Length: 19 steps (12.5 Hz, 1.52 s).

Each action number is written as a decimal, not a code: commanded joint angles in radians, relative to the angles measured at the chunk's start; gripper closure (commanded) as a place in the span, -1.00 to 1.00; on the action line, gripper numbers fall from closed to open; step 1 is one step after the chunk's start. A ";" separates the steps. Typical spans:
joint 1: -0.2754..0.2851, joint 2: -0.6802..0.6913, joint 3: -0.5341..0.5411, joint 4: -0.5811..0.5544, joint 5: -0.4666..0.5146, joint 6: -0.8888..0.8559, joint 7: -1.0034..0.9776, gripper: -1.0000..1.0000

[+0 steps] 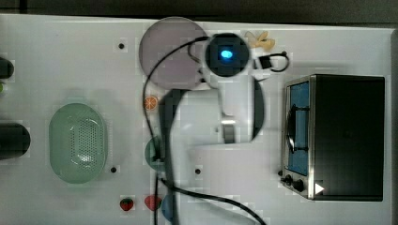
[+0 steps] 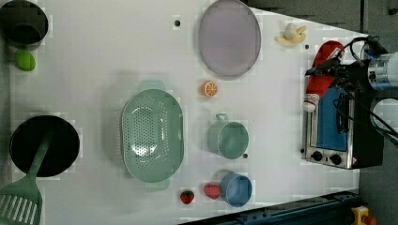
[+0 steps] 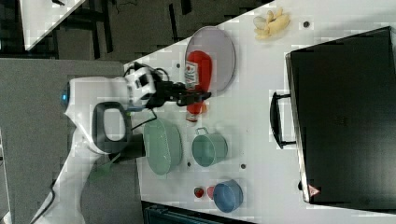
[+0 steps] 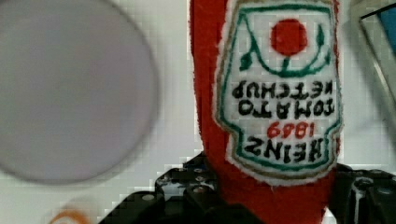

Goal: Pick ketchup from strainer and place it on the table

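Gripping the ketchup (image 4: 261,93) mid-body, gripper (image 3: 189,98) is clamped on it: soft red bottle, white cap, stitched white label. It hangs above the tabletop (image 2: 94,84), right of the strainer (image 2: 151,135) in the left view.

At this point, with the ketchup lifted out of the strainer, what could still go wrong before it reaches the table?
1. The ketchup is gripped near one end by the jaws of the gripper, so the soft bottle could swing or slip.
2. In the right view it appears over the grey plate; released there, it would land on the table, not the plate.
3. In the left view it hangs close to the toaster oven and might bump it.
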 commanded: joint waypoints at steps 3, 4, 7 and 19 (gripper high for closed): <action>0.011 -0.043 0.033 -0.221 -0.001 0.210 -0.116 -0.21; 0.006 -0.040 0.033 -0.258 -0.001 0.227 -0.116 -0.21; 0.001 -0.011 0.023 -0.325 -0.001 0.237 -0.115 -0.21; -0.005 -0.051 0.028 -0.240 0.025 0.222 -0.062 -1.00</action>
